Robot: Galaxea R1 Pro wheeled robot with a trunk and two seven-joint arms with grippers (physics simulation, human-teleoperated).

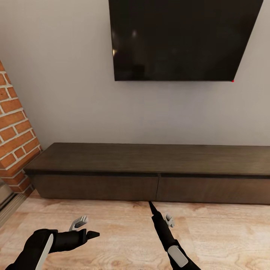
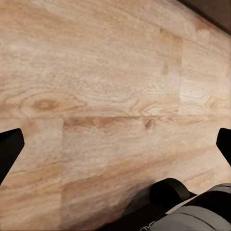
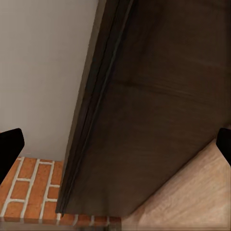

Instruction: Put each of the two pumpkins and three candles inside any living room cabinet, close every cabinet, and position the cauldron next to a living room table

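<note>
Right gripper: fingers spread wide, holding nothing, aimed at the TV console front, likely readying to open a drawer. Left gripper: spread, unladen, low over the plank floor. Console: 2 drawers, both flush, under the wall television, beside the brick fireplace.

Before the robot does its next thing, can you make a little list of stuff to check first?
1. Cabinet drawers shut: ok, both fronts sit flush.
2. Cabinet within reach: ok, the right tool points at the seam between the drawers, close to it.
3. Left tool empty: ok, its fingertips sit wide apart over bare wood floor.
4. Right tool empty: ok, the right wrist view has nothing between its tips, just the cabinet front.
5. Pumpkins and candles inside the cabinet: cannot tell, closed drawers hide what they hold.
6. Cauldron beside the table: cannot tell from here.
</note>
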